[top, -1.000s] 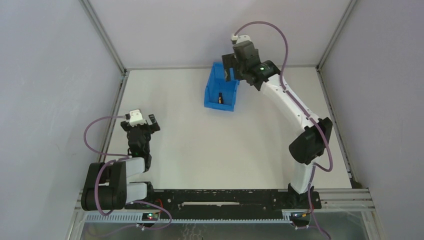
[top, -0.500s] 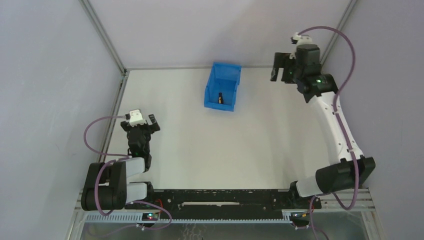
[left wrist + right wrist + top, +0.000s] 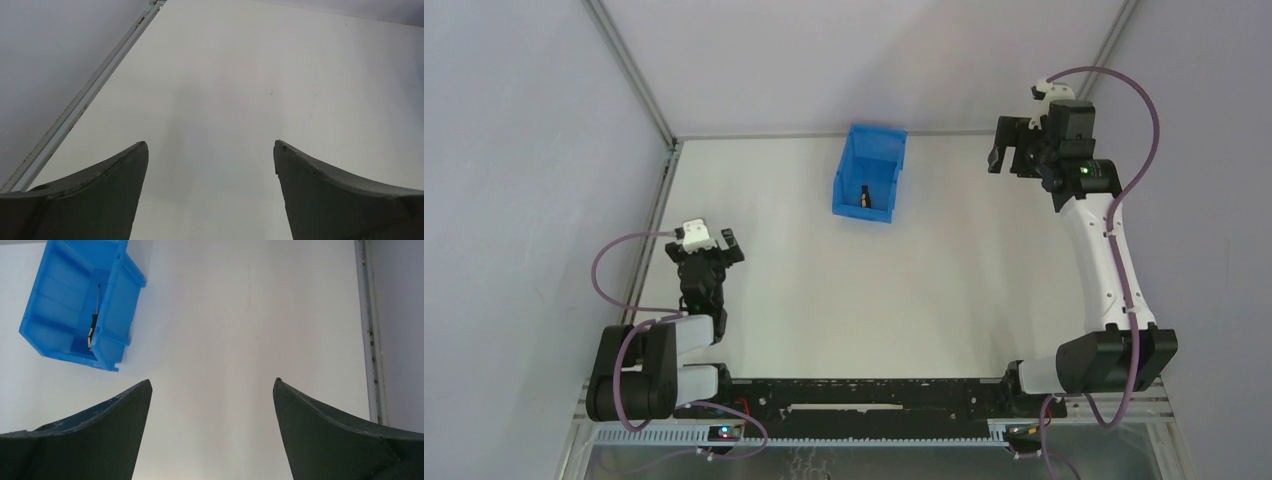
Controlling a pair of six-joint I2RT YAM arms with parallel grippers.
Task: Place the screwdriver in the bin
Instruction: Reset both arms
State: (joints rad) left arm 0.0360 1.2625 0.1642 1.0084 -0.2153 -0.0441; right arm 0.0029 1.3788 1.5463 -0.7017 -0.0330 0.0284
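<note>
Right tool point(image 3: 210, 384) hangs with its two dark fingers spread wide apart and empty, above bare white worktop point(image 3: 250, 315) near the far right corner. Well off to its left stands the blue bin point(image 3: 117, 300). The screwdriver point(image 3: 93, 325) lies inside it, close to one long wall, black and yellow handle toward the low front lip, thin shaft pointing at the tall back wall. Left tool point(image 3: 210, 145) sits near the worktop's left edge, fingers likewise apart and empty, well apart from the bin
</note>
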